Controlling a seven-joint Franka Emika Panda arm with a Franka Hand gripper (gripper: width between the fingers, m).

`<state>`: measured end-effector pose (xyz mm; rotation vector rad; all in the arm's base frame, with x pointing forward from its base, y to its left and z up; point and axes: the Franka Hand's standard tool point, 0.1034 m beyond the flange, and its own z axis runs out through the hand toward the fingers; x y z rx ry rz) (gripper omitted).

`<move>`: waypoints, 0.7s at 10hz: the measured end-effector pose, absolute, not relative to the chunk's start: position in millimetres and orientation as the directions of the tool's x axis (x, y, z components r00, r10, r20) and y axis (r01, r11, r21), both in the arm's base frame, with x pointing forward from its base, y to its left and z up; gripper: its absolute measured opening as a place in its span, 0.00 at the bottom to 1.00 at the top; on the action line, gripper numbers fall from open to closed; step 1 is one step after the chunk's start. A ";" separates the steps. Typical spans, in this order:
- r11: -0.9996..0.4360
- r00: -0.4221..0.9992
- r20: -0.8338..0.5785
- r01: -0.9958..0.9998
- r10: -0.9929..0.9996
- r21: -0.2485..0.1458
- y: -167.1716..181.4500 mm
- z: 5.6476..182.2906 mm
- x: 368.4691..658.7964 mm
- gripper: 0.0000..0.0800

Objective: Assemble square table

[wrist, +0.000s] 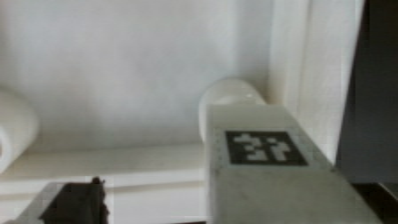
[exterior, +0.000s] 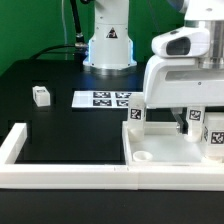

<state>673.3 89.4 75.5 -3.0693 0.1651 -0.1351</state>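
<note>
Square top (exterior: 165, 150) sits lower right in the exterior frame, against the white bar frame (exterior: 60, 172); gripper (exterior: 185, 122) hangs low over it; a tagged leg (exterior: 135, 114) stands at its corner; a loose leg block (exterior: 40, 95) waits mid-left, near the marker board (exterior: 105, 99); wrist view shows a leg (wrist: 263, 150) beside one finger (wrist: 75, 200); it is not pinched; assembly judged partway.

Black table (exterior: 60, 125) bearing a small leg block (exterior: 40, 95), the marker board (exterior: 103, 99), white bar frame (exterior: 60, 178) and square top (exterior: 165, 149).
</note>
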 end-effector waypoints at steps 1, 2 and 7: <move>-0.992 0.990 0.083 -0.105 -0.111 -0.069 88.9 75.1 673.1 0.66; -0.991 0.990 0.083 -0.112 -0.118 -0.070 89.0 75.1 673.2 0.48; -0.862 0.863 0.047 -0.497 -0.503 -0.098 89.2 74.6 672.9 0.36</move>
